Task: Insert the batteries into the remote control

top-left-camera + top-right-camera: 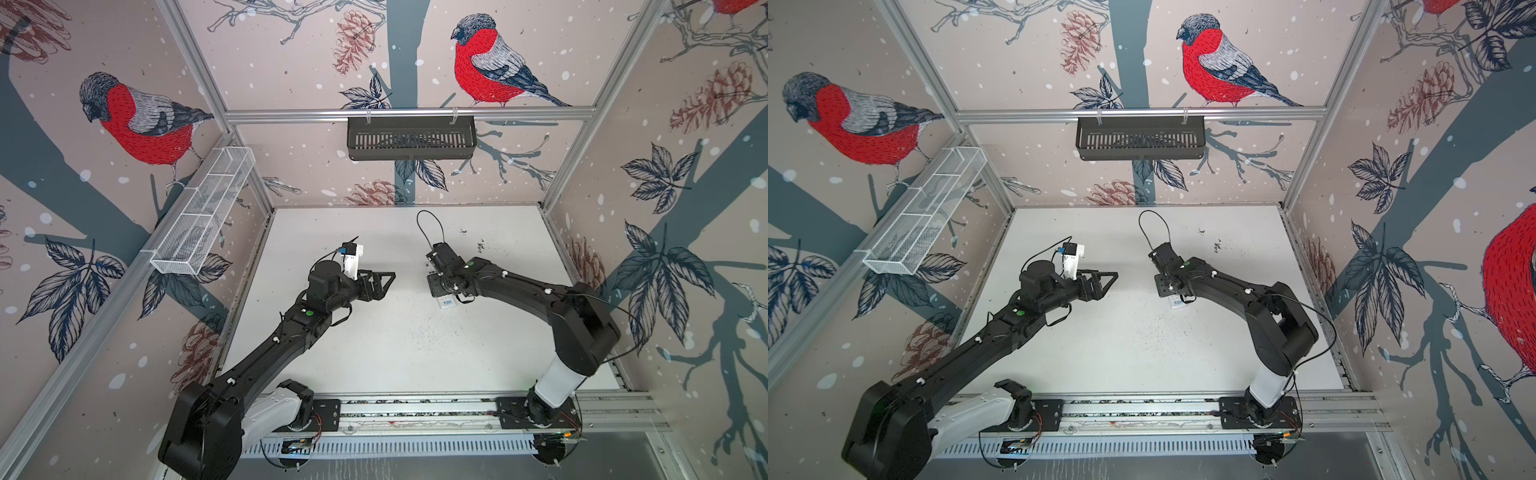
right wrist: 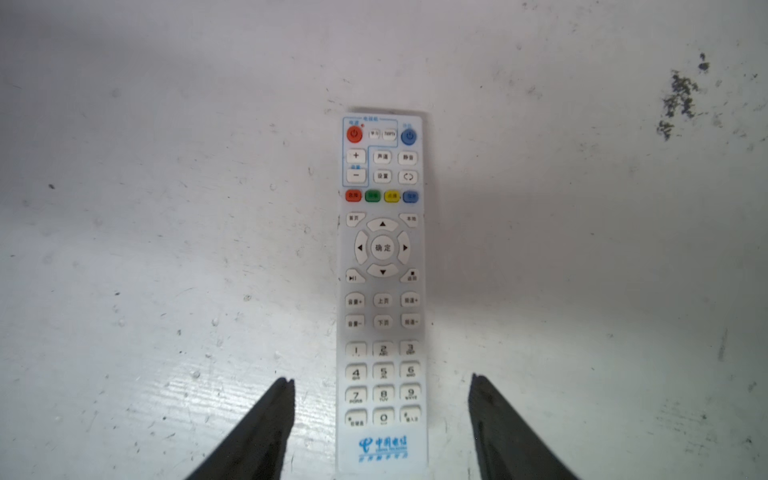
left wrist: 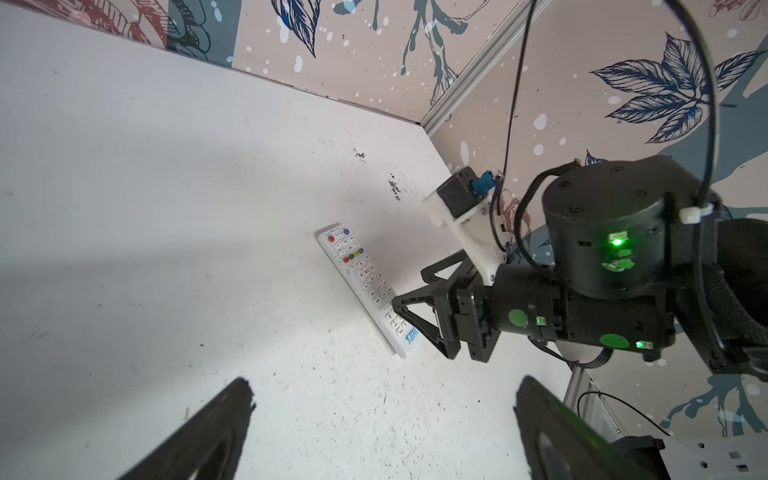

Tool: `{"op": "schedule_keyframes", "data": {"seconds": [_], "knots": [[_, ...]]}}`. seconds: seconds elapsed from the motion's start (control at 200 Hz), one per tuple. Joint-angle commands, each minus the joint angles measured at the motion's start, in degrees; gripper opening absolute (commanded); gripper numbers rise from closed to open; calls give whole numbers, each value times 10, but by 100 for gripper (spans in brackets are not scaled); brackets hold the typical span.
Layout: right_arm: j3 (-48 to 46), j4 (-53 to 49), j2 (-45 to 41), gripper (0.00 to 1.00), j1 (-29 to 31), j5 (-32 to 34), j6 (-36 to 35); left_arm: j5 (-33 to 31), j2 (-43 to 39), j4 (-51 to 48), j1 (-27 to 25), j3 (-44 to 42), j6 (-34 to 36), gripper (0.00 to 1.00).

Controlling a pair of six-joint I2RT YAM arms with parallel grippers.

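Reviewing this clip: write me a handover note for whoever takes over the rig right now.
Left pincer: open, empty, above the table.
Right pincer: open, straddling the logo end of the remote control, not gripping it.
The remote control lies flat on the table, buttons up, back hidden.
Batteries: none visible in any view.
Done: cannot tell whether they are loaded.
Left: turn it over and check.
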Motion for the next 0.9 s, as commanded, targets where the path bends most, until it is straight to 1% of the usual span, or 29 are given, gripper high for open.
{"op": "schedule_keyframes", "data": {"seconds": [0.0, 0.09, 0.16, 0.22, 0.275, 0.345, 0.405, 0.465, 0.59, 0.665, 0.69, 0.735, 0.81, 0.826, 0.861, 0.896], "knots": [[-31, 49, -44, 78, -34, -58, -35, 20, 21, -14, 0, 30, 25, 99], [-71, 94, -85, 83, -69, -52, -69, -4, 42, -45, 0, 59, 37, 99], [-117, 153, -123, 86, -95, -27, -105, -54, 45, -69, 0, 74, 55, 99], [-158, 212, -158, 89, -119, -12, -133, -137, 41, -90, 0, 84, 85, 99], [-183, 252, -183, 90, -147, -12, -151, -239, 38, -101, 1, 84, 108, 98], [-213, 300, -202, 93, -186, -8, -165, -345, 39, -109, 5, 86, 128, 98], [-236, 347, -208, 94, -207, 20, -172, -411, 40, -92, 10, 70, 142, 97], [-268, 417, -204, 95, -213, 59, -190, -441, 39, -63, 18, 48, 160, 97], [-309, 544, -156, 96, -220, 114, -227, -502, 39, 55, 31, -22, 196, 97], [-318, 591, -127, 97, -232, 133, -236, -529, 53, 92, 55, -44, 187, 97], [-319, 597, -122, 97, -237, 136, -237, -531, 61, 99, 65, -49, 183, 97], [-326, 620, -118, 97, -244, 132, -238, -557, 77, 121, 77, -61, 176, 96], [-367, 694, -126, 97, -256, 123, -252, -625, 100, 166, 81, -84, 182, 96], [-378, 713, -127, 97, -258, 122, -256, -629, 107, 198, 86, -89, 193, 96], [-405, 759, -132, 97, -262, 123, -260, -620, 114, 162, 97, -71, 180, 96], [-414, 773, -135, 97, -270, 121, -252, -608, 120, 178, 108, -70, 183, 96]]}}
